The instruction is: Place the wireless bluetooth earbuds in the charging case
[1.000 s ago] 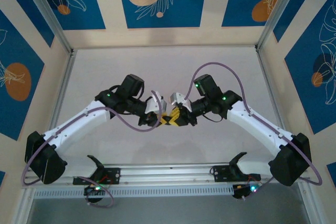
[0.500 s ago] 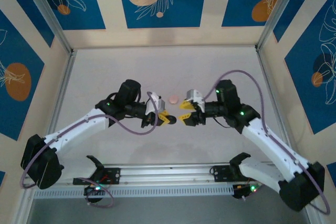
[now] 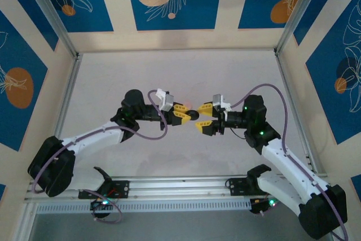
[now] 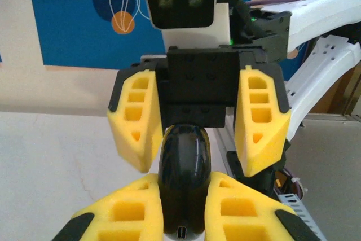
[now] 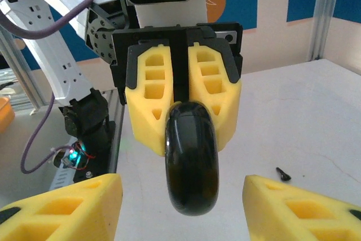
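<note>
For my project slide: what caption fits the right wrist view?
Left claw grips the round black case on edge, facing the open right claw.

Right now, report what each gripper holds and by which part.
The left gripper pinches the round black puck-shaped charging case by its two broad faces, at the port end. The open right gripper holds nothing.

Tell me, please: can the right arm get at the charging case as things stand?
Probably yes. The left claw holds the charging case edge-on toward the right claw, whose jaws stand open and face it, with nothing in between.
</note>
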Action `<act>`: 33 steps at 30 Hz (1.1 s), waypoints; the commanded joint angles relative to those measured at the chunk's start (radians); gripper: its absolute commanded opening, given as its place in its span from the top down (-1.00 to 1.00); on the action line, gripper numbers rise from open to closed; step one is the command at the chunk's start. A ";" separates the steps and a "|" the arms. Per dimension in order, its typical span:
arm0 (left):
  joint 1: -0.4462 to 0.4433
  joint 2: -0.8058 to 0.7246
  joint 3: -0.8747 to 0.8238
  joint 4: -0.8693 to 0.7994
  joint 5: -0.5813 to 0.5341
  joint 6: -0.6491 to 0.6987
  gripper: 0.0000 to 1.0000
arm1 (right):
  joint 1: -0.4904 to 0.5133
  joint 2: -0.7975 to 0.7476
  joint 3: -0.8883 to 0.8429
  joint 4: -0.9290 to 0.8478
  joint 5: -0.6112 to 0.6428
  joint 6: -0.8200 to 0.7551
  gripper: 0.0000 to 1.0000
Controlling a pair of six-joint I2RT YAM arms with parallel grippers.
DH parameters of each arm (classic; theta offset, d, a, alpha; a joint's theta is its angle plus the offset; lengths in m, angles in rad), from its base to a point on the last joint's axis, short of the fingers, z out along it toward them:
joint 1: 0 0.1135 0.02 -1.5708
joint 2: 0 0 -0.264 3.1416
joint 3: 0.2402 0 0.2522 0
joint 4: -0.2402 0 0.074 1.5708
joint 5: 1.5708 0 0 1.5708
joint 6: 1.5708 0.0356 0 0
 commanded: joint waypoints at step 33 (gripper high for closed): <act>0.004 -0.184 0.225 -1.147 -0.316 0.755 -0.19 | 0.177 0.191 0.451 -0.917 0.288 -0.639 0.56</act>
